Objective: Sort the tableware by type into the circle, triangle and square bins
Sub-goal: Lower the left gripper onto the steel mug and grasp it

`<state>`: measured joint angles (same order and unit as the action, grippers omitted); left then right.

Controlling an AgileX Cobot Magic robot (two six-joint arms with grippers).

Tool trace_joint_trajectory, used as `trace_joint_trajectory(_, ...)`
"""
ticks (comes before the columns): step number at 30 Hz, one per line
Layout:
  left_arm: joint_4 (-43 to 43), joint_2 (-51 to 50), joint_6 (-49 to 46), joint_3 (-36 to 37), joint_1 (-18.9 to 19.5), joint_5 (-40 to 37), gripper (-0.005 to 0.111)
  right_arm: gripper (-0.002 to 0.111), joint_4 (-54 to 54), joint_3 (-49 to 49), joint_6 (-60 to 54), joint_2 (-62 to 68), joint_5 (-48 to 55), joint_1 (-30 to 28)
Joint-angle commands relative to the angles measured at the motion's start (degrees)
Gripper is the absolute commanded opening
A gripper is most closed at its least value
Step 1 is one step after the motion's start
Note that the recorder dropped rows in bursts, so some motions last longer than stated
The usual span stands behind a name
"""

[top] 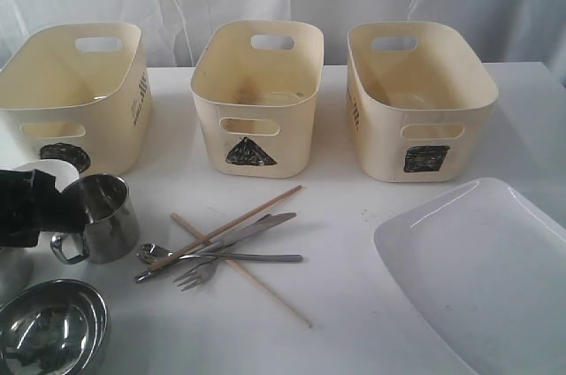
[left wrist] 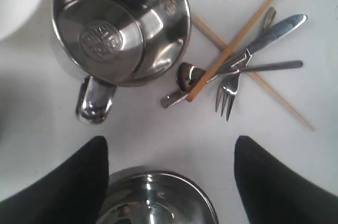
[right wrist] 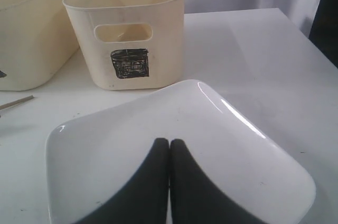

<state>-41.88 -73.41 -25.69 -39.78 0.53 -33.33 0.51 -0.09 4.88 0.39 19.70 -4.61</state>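
My left gripper (left wrist: 171, 139) is open and empty, hovering over the table between a steel mug (left wrist: 121, 28) and a steel bowl (left wrist: 158, 197). In the exterior view the left gripper (top: 53, 207) sits at the left edge beside the mug (top: 104, 216), partly hiding a small white bowl (top: 51, 172). The fork (top: 199, 276), spoon (top: 152, 253), knife (top: 256, 229) and crossed chopsticks (top: 239, 216) lie in a pile mid-table. My right gripper (right wrist: 169, 142) is shut, empty, above the large white plate (right wrist: 222, 134).
Three cream bins stand in a row at the back: the circle bin (top: 80, 92) on the left, the triangle bin (top: 256, 101) in the middle, the square bin (top: 416, 96) on the right. The plate (top: 486, 278) fills the front right corner.
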Motion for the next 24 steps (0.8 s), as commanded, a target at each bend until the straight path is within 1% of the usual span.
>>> trace_joint_trajectory(1, 0.6, 0.0, -1.9, -0.2, 0.0, -1.2, 0.070, 0.000, -0.1, 0.1, 0.2, -0.4, -0.2, 0.1)
trace_joint_trajectory(5, 0.3, 0.0, -4.0, -0.2, 0.0, 6.1, 0.070, 0.000, -0.1, 0.1, 0.2, -0.4, -0.2, 0.1)
trace_joint_trajectory(8, -0.3, -0.5, -10.7, -0.2, -0.7, 11.5, 0.070, 0.000, -0.1, 0.1, 0.2, -0.4, -0.2, 0.1)
trace_joint_trajectory(10, -1.2, -1.4, -12.8, -0.2, -2.0, 13.7, 0.070, 0.000, -0.1, 0.1, 0.2, -0.4, -0.2, 0.1)
trace_joint_trajectory(14, -4.3, -3.8, -12.4, -0.2, -4.7, 18.7, 0.070, 0.000, -0.1, 0.1, 0.2, -0.4, -0.2, 0.1)
trace_joint_trajectory(16, -8.1, -4.9, -11.2, -0.2, -6.0, 22.3, 0.070, 0.000, -0.1, 0.1, 0.2, -0.4, -0.2, 0.1)
trace_joint_trajectory(18, -9.6, -5.0, -11.2, -0.3, -6.0, 23.4, 0.070, 0.000, -0.1, 0.1, 0.2, -0.4, -0.2, 0.1)
trace_joint_trajectory(21, -9.3, -5.0, -11.8, -0.3, -6.0, 25.4, 0.070, 0.000, -0.1, 0.1, 0.2, -0.4, -0.2, 0.1)
trace_joint_trajectory(24, -6.6, -7.5, -11.8, -0.3, -6.0, 29.2, 0.070, 0.000, -0.1, 0.1, 0.2, -0.4, -0.2, 0.1)
